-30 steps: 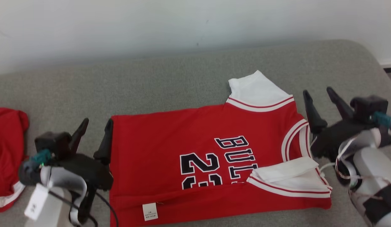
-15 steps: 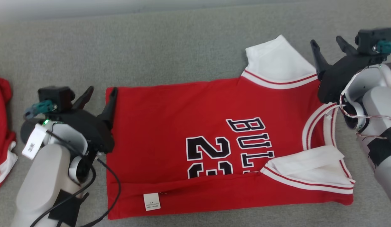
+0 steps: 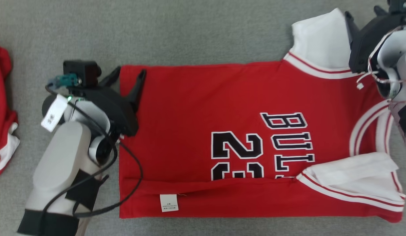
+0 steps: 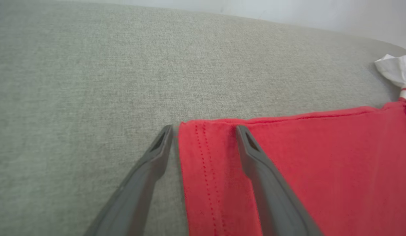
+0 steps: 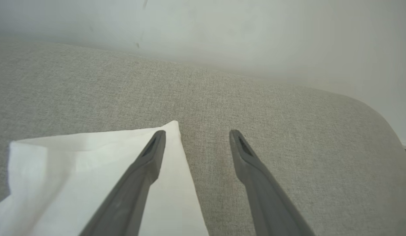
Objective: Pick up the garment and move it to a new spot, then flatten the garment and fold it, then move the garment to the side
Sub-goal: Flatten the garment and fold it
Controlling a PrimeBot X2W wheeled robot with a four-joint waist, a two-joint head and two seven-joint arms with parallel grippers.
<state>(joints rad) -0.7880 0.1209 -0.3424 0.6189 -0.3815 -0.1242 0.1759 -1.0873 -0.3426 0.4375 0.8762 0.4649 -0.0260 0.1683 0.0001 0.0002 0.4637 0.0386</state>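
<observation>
My left gripper (image 3: pixel 129 72), fingers spread apart and empty, straddles the far hem corner of the red jersey (image 3: pixel 206 98) lying flat on the grey cushion (image 3: pixel 190 32). My right gripper (image 3: pixel 361 13), equally spread, sits at the jersey's white sleeve (image 3: pixel 321 36). Black letters read "BUL" beside "23". The print on the small white tag (image 3: pixel 169 203) is unreadable. Another red garment (image 3: pixel 3 114) lies well apart, left.

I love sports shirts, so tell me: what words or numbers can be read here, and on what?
"BUL": black letters on the red jersey; the rest lies under a fold.
"2": beside it on the jersey; the next digit is half hidden.
Sewn label at the hem: too small to read.
Paper tag on the left arm: blurred, unreadable.
</observation>
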